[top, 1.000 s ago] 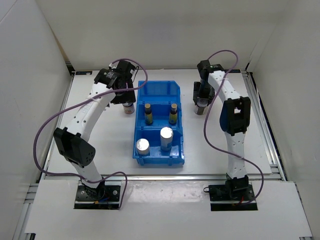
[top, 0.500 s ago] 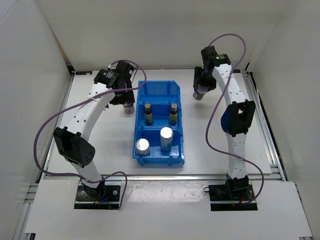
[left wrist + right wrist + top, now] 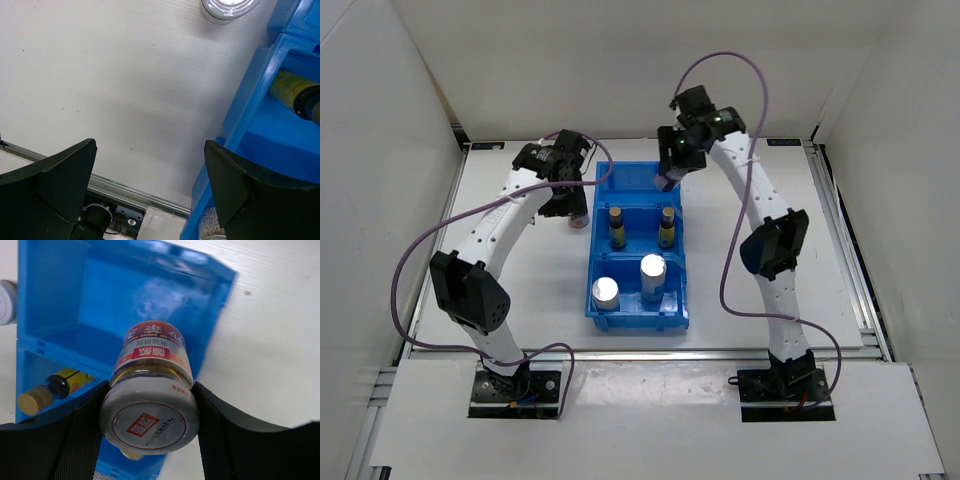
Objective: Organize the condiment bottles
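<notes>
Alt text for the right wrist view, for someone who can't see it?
The right pincer grips a pale-lidded jar by its sides, lid toward the camera, over a corner of the blue bin. A yellow bottle stands inside the bin.

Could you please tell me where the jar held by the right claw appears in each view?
Top external: the jar, upper middle, in the right claw, over the blue bin's far end.
Left wrist: not in it.
Right wrist: centre, gripped.
Shared landmark: the blue bin.

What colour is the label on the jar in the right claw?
Red with white lettering, wrapped around the jar; it shows clearest in the right wrist view.
</notes>
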Robot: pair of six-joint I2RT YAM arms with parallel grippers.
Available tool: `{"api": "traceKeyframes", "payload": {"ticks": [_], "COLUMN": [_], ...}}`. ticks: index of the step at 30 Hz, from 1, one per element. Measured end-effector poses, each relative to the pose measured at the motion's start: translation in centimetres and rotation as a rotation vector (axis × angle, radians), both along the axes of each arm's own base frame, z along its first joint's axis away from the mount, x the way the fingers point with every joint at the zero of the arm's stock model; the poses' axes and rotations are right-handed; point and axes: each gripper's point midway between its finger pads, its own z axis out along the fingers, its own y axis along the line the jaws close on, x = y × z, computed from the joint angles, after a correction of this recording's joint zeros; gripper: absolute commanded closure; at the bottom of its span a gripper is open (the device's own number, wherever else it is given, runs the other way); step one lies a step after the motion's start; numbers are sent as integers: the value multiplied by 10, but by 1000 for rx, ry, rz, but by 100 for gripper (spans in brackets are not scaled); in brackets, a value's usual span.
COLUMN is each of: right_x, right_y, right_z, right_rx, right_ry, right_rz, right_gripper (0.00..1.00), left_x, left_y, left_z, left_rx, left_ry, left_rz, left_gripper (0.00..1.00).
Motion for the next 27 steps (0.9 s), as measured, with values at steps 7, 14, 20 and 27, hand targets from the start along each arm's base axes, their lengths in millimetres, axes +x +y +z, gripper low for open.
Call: {"api": "traceKeyframes", "payload": {"ticks": [7,14,20,27], "right_x": [-4,7,15,17], "right_y": [42,33,30,27], "right_z": [-60,-101,-101,-66], "right_rx": [-40,-110,-110,-87], "right_ry": [71,103,82,19], "right_rz": [89,82,65,35], "right_gripper": [100,68,5,0], "left_x": [2,2,6,21], "left_y": [8,10,9,12], "left_z": [2,3,3,0], "left_rx": [15,21,23,-4], "left_ry": [-6,-10,-24,-57], "left_rz": [17,18,10,24], "left_gripper": [0,0,0,0]}}
